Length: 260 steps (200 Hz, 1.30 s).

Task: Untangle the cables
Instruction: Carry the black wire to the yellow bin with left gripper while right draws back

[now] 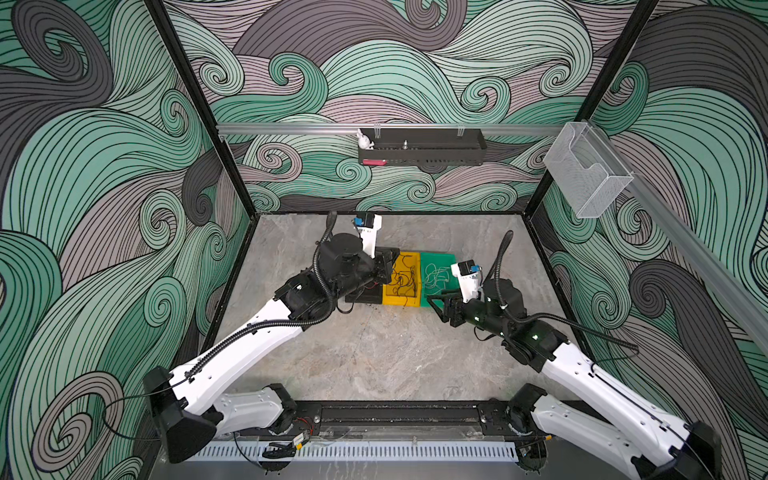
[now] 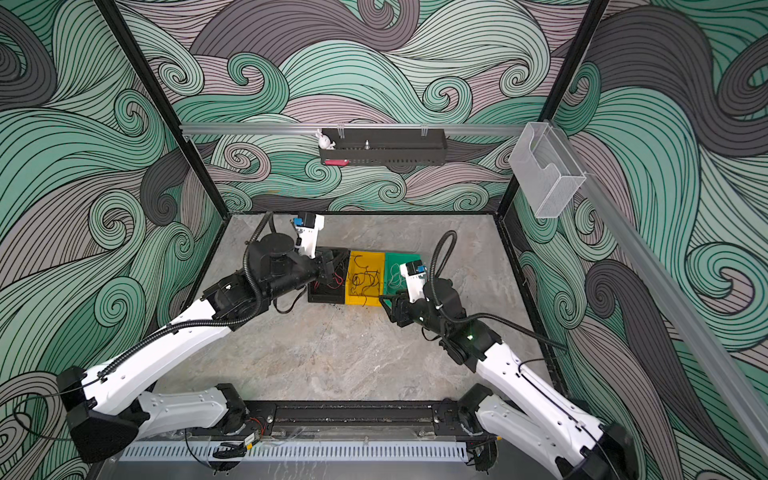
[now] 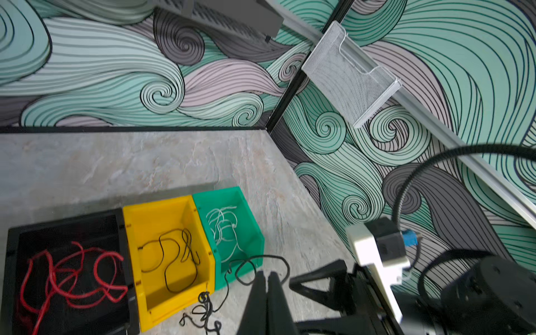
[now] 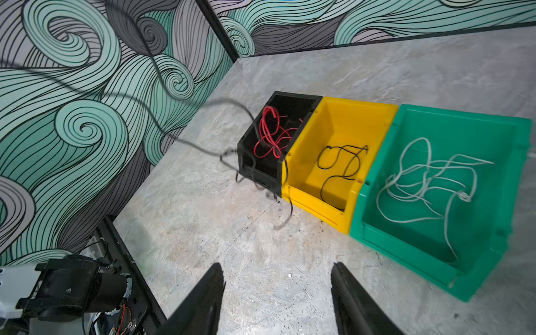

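Observation:
Three bins stand in a row. Red cables lie in the black bin. A black cable lies in the yellow bin. White cables fill the green bin. My left gripper is shut on another black cable, whose knotted part dangles in front of the bins. My right gripper is open and empty near the green bin's front corner.
The bins rest on a grey stone-look table fenced by patterned walls. A black shelf and a clear holder hang on the walls. The arms' base rail runs along the front edge.

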Motion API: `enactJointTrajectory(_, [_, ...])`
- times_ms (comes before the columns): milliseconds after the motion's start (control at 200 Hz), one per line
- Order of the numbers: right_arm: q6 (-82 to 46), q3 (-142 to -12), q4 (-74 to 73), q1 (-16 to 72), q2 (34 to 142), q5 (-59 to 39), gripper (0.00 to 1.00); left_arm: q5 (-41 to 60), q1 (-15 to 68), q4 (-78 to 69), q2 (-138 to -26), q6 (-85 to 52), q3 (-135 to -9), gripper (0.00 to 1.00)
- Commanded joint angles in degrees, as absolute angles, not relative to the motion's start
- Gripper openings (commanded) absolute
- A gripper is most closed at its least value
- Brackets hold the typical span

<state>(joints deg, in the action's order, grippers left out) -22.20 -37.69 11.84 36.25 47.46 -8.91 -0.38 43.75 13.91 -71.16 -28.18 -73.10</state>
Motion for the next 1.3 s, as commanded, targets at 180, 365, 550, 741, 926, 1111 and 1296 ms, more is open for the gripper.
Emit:
enactJointTrajectory(180, [-23.63,-34.06,22.94,33.59,38.45,-7.12,0.63,-0.89,39.83,16.04,-84.44,-24.11,-84.85,0.00])
enactJointTrajectory(365, [-23.07,-32.88,25.37,33.15,35.41,-6.90,0.64,-1.31,36.72,13.57,-92.27,-25.11,-86.20,0.00])
enactJointTrajectory(550, [-22.19,-32.53,26.42,32.70,34.13,-6.62,0.65,2.18,34.90,10.29,-100.24,-26.66,-87.21,0.00])
enactJointTrajectory(741, [-21.88,-32.08,26.28,32.34,34.45,-6.38,0.66,1.62,34.89,10.80,-105.77,-26.51,-87.70,0.00])
enactJointTrajectory(926, [-21.88,-31.42,25.82,32.08,34.76,-6.21,0.66,2.55,35.22,15.51,-109.07,-26.87,-88.43,0.00])
enactJointTrajectory(1111, [-22.74,-30.68,24.35,31.86,35.30,-6.72,0.67,-4.48,37.61,23.73,-112.07,-24.06,-89.75,0.00])
enactJointTrajectory(1296, [-23.23,-30.36,23.79,31.78,35.55,-7.03,0.67,-14.10,37.97,30.22,-111.41,-24.07,-87.74,0.00])
